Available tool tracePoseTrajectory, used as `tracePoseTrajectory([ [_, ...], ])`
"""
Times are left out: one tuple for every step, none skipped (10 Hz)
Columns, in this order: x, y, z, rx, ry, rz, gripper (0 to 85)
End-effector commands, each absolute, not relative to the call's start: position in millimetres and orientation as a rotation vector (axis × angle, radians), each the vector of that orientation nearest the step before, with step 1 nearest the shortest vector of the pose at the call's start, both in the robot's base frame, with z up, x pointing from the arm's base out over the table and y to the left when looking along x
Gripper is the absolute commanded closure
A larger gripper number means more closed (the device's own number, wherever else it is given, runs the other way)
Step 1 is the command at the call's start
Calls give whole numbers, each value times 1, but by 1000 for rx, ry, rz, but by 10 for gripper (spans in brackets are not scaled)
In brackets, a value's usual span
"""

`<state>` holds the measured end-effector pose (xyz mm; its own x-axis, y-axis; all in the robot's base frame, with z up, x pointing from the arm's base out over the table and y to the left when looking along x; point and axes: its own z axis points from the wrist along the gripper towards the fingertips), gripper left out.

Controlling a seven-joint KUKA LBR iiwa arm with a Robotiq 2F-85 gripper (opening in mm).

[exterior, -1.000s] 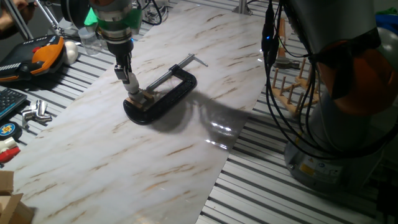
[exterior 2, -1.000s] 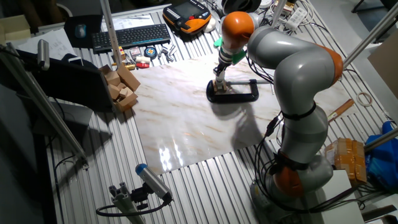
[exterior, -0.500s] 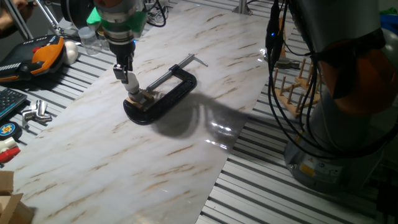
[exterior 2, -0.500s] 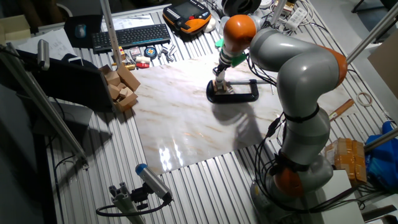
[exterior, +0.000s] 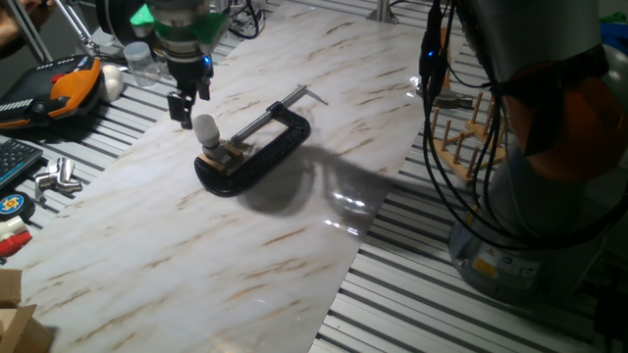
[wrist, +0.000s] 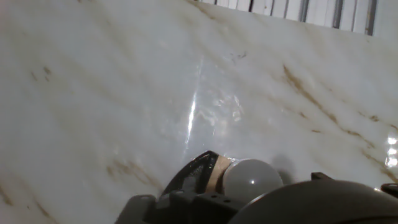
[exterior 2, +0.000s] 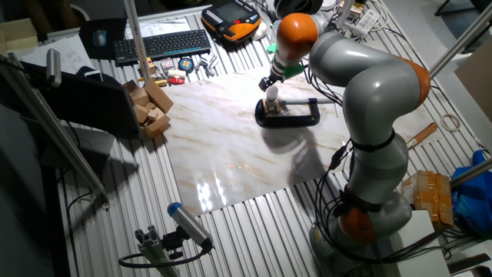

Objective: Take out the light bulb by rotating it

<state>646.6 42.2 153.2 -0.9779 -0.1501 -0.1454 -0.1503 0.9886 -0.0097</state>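
One Bulb Stands Free of the Hand

One small frosted light bulb sits upright in a tan wooden block, which is held in the jaws of a black C-clamp lying flat on the marbled desk. The clamp's screw rod and crossbar point away toward the far right of the desk in one fixed view.

The hand hangs just above and to the left of the bulb in that view, its dark fingers pointing down beside the glass and not touching it. Nothing is pinched between them; they are nearly wide open, though the gap looks small at this size. From the other fixed view the hand sits just over the bulb, with the clamp below it and the grey and orange arm arching over from the right.

The hand view looks down across the pale stone; the bulb shows at the bottom edge with the block and a dark piece of the clamp beside it, partly hidden by blurred hardware.

Off the desk to the left lie an orange and black device and a keyboard.
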Motion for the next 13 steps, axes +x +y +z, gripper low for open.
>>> tracePoseTrajectory([
  [647, 41, 154, 542, 2940, -13, 0],
  [647, 41, 154, 848, 2874, 20, 170],
  [646, 40, 156, 1140, 2785, -2, 170],
  [645, 39, 159, 1336, 2700, -16, 340],
  [647, 38, 162, 1518, 2625, -30, 340],
  [646, 38, 163, 1685, 2538, -33, 340],
  [646, 38, 164, 1919, 2383, -56, 510],
  [646, 38, 164, 2104, 2215, -52, 510],
  [646, 38, 165, 2252, 2037, -51, 510],
  [645, 37, 167, 2392, 1833, -44, 510],
  [645, 37, 168, 2491, 1674, -54, 340],
  [645, 37, 168, 2636, 1469, -65, 340],
  [646, 37, 168, 2730, 1316, -100, 340],
])
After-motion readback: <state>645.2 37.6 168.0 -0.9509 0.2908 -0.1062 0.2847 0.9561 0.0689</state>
